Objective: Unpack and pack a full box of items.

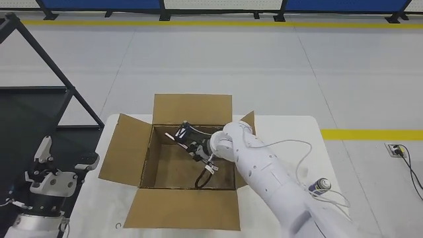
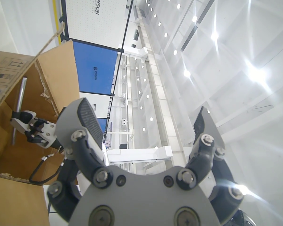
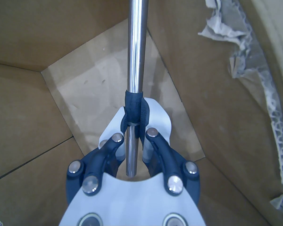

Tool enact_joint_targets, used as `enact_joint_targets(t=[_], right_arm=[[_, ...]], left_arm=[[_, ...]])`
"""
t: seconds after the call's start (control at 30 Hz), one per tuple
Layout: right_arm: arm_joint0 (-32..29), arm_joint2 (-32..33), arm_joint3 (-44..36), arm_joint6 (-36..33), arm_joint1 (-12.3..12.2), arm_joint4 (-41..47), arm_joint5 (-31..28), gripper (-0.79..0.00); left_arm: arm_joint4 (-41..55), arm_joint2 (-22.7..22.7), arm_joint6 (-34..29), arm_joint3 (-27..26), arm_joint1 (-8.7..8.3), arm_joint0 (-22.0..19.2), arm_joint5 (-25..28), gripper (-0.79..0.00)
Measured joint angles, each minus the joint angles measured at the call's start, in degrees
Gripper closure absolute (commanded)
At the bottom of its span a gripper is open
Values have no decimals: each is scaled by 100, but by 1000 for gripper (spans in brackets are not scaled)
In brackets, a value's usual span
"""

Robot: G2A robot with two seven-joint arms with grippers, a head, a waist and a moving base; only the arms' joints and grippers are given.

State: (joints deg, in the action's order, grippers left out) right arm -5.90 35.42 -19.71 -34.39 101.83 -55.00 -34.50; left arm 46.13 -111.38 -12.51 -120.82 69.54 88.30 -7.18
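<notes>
Centrally, box [image 1: 122, 149] sits on the white surface [image 1: 284, 129] with all four flaps folded outward. Its left flap reaches about to the surface's left edge, and the back flap stands nearly upright.

R arm enters over the box's right rim, covering that wall in the top view. R tool [image 3: 135, 116] is inside the box, close to the back wall. It is clamped narrow on a chrome rod [image 3: 137, 36], with the dark pads pinching the shaft from both sides. The rod's short end pokes back between the finger links toward the palm. The long end runs on past the frame edge, so contact w/ a wall cannot be told.

Box floor [image 3: 85, 83] shows as plain cardboard under and ahead of R tool, w/ walls rising on each side. Torn tape [image 3: 238, 48] hangs ragged along one upper edge, beside the rod's path but apart from it.

L tool [image 2: 143, 106] is off the surface's left edge, well apart from the box, beside a black rack [image 1: 39, 119]. It points up at the ceiling, fingers spread wide, ribbed pads [image 2: 89, 118] gripping nothing.

Small can [image 1: 320, 185] stands on the surface right of R arm, near a loose cable and well apart from the box.
</notes>
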Motion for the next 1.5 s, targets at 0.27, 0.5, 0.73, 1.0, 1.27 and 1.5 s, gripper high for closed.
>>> enact_joint_targets(t=[0.27, 0.5, 0.73, 1.0, 1.27, 1.5], right_arm=[[-652, 596, -1799, -429, -638, -153, 41, 0], [-2123, 1755, -4515, -1151, -1368, -421, 35, 0], [-3248, 2607, -6349, -1328, -1691, -333, -12, 0], [-3349, 2723, -6491, -1206, -1729, -243, 139, 0], [-3349, 2722, -6491, -1208, -1729, -244, 135, 0], [-3404, 2731, -6532, -964, -1740, -228, 198, 0]], left_arm=[[-62, 49, 4, -21, 2, 8, 2, -785], [-64, 56, 28, -19, 5, 9, 4, -785], [-57, 56, 1, -18, 6, 5, 8, -785], [-47, 42, 7, -6, 7, -11, 12, -785], [-34, 48, -2, -38, 7, -29, 0, -785], [-23, 18, -4, -31, 6, -35, -2, -785]])
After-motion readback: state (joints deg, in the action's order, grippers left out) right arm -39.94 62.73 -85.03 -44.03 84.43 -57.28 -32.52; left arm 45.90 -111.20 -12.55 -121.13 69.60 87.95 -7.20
